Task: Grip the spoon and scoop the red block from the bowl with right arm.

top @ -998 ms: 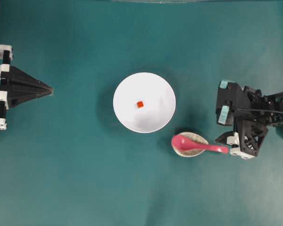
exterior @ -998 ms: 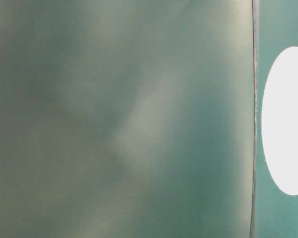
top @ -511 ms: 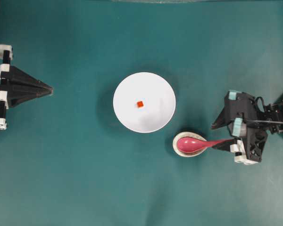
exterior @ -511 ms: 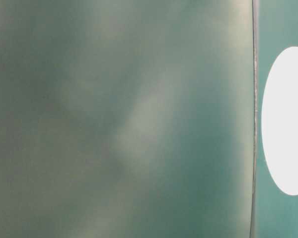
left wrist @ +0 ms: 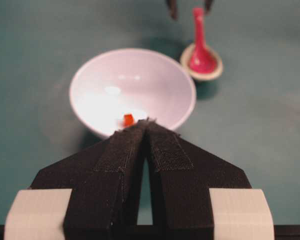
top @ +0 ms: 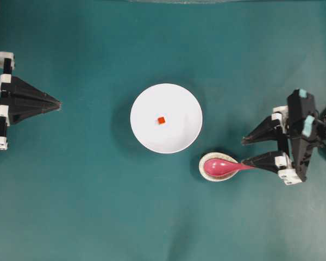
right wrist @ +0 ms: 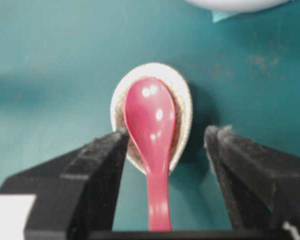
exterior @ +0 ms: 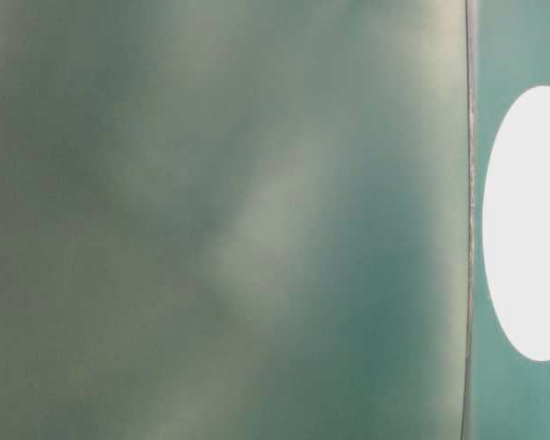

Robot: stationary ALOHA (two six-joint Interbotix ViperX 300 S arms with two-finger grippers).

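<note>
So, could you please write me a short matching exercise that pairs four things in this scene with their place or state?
Things:
1. red block
2. spoon
3. left gripper
4. right gripper

Place or state:
A. jaws shut, parked far from the dishes
B. scoop resting in the speckled dish
C. inside the white bowl
D. jaws open, either side of a pink handle

Pairs: 1-C, 2-B, 3-A, 4-D
</note>
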